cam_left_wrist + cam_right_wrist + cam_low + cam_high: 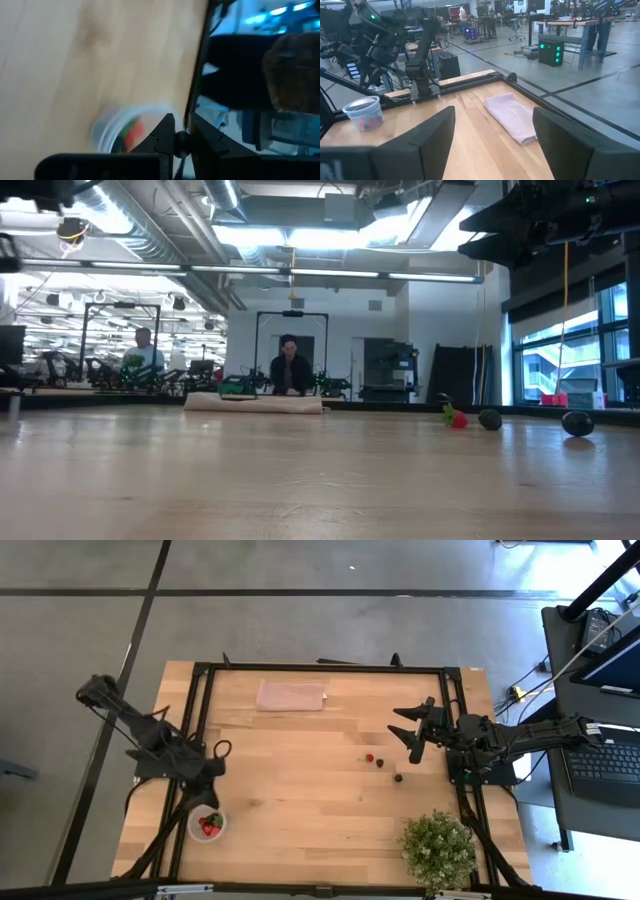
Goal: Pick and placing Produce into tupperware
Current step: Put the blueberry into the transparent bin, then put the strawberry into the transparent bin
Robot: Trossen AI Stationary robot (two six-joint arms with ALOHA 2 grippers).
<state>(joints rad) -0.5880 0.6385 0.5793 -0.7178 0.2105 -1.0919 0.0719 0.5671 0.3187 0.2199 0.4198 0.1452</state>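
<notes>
The tupperware [207,825], a small clear round tub, stands near the table's near left corner with red strawberries inside; it also shows in the left wrist view [112,130] and the right wrist view [364,112]. One strawberry [369,757] and two dark berries [380,762] [398,778] lie right of the table's middle, and show in the low view as the strawberry [457,418] and the berries [489,419] [577,423]. My left gripper [213,780] hovers just beyond the tub, shut on a small dark round thing. My right gripper [415,730] is open, raised near the loose fruit. My left gripper [179,137] pinches a small dark round thing, seemingly a dark berry [181,141], between its two fingertips. The fruit is lifted clear of the table, beside the tub's rim. The view is blurred, so more of the hold does not show.
A pinkish folded cloth [291,695] lies near the far edge. A bushy potted plant [438,848] stands at the near right corner. A black frame [320,668] borders the table. People stand in the room behind [289,365].
</notes>
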